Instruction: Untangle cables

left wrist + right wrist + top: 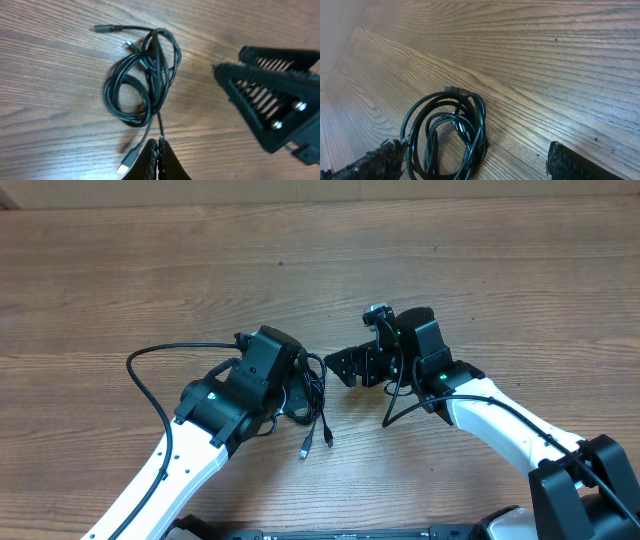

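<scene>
Cables (161, 75) coiled, left end effector (159, 147) clenched on 1 strand, right end effector (338, 366) released beside

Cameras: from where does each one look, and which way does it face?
Overhead: above the table, facing straight down; left arm and right arm show.
Left wrist: on the left arm, facing down at the cables; its shut left hand shows below.
Right wrist: on the right arm, facing low across the table; its open right hand shows.
Shared: every view sees the cables.
</scene>
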### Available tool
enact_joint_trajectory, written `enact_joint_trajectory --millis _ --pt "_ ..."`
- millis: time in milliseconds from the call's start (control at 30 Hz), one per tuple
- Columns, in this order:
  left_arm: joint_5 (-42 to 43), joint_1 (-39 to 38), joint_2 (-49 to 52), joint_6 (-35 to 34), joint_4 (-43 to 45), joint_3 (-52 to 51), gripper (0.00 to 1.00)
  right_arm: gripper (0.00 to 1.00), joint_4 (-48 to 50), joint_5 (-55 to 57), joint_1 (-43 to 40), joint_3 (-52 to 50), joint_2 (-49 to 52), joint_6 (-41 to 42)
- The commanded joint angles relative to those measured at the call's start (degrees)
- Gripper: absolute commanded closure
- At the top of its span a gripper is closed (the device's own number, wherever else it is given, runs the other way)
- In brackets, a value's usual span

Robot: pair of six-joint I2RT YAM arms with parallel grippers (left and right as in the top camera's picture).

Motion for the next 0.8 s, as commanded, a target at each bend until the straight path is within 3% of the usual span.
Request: enact_joint_trajectory --millis 0,767 --pt "0.5 0.4 0.0 3.1 -0.7 0.8 0.96 0.11 -0.2 -0.3 -0.1 1.0 0.0 0.0" --pt "-1.3 0.4 0.0 4.4 0.0 0.8 0.96 0.11 -1.0 -0.3 -0.2 1.0 0.0 0.0"
